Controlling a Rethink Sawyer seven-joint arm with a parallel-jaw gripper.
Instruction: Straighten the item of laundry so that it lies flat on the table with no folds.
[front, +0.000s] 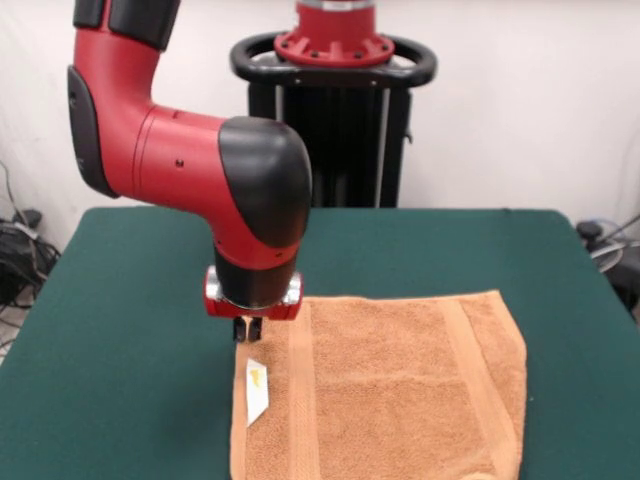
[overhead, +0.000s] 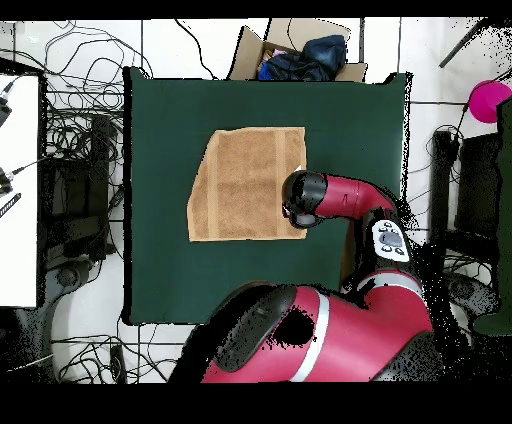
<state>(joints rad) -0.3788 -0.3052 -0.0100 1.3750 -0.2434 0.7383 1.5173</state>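
You are looking at the orange-tan towel (front: 390, 385) spread across the lower centre of the front view, on the dark green table (front: 130, 300), its lower edge running out of the frame. A woven band runs down each side, and a small white tag (front: 257, 388) lies near its left edge. The gripper (front: 247, 329) hangs at the towel's upper left corner, fingertips close together at the cloth; whether they pinch it cannot be told. In the overhead view the towel (overhead: 245, 182) lies near the table's (overhead: 160, 270) centre, the arm's wrist covering part of its right edge.
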